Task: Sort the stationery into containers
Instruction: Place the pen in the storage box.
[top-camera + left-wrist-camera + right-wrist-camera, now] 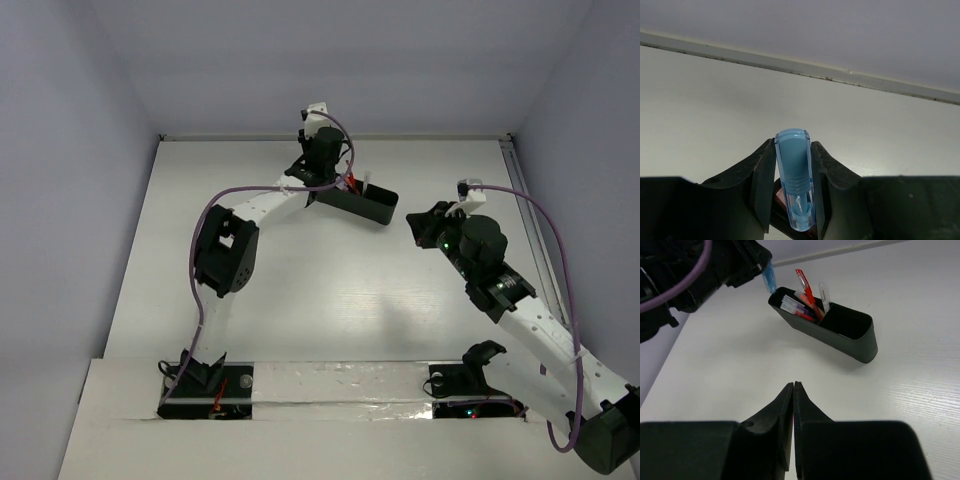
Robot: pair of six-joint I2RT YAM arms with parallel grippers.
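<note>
One blue capsule [792,170] pinched across its body by left claw [792,146], just above black holder [840,342] end | likely light, stiff, slick plastic; grip squarely near upper end | right claw [793,390] pressed together, empty, near holder

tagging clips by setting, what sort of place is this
Probably a robot lab test cell: a white table boxed in by pale walls, left arm and right arm bolted at its near edge, a black container of pens.
</note>
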